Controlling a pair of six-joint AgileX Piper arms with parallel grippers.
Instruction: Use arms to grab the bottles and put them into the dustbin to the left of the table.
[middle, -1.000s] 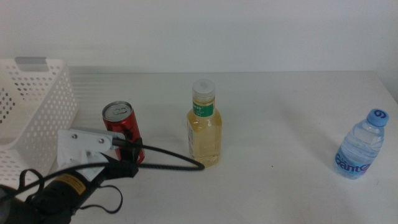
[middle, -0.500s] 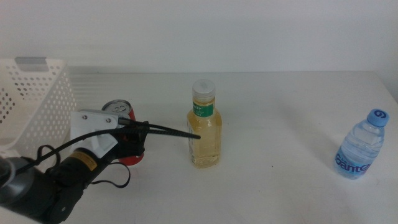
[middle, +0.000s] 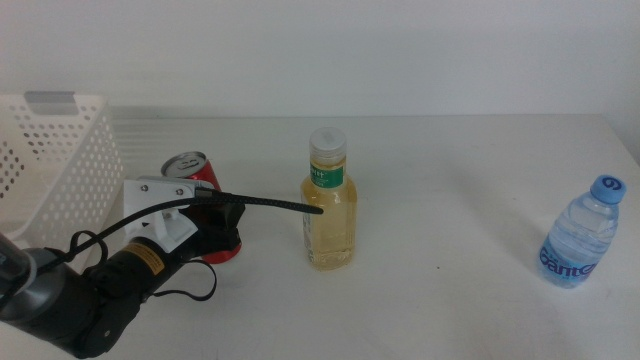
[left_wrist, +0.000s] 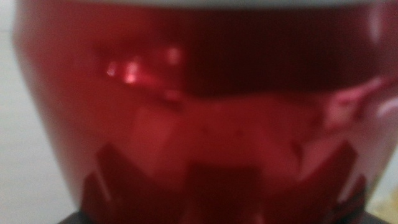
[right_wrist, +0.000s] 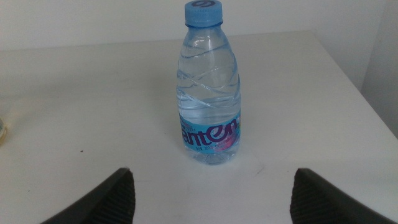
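Left gripper (middle: 215, 240) now pushed in around red can (middle: 197, 190), can tilted; jaw state cannot tell. Basket (middle: 60, 160) just beyond. Right gripper (right_wrist: 211, 193) spread, facing water bottle (right_wrist: 208, 93).

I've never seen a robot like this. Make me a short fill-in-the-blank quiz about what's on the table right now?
1. The left claw is at the ____ soda can.
2. The water bottle has a ____ cap.
3. The bottle of yellow liquid wears a ____ label.
4. The white basket stands at the table's ____ end.

Missing words: red; blue; green; left
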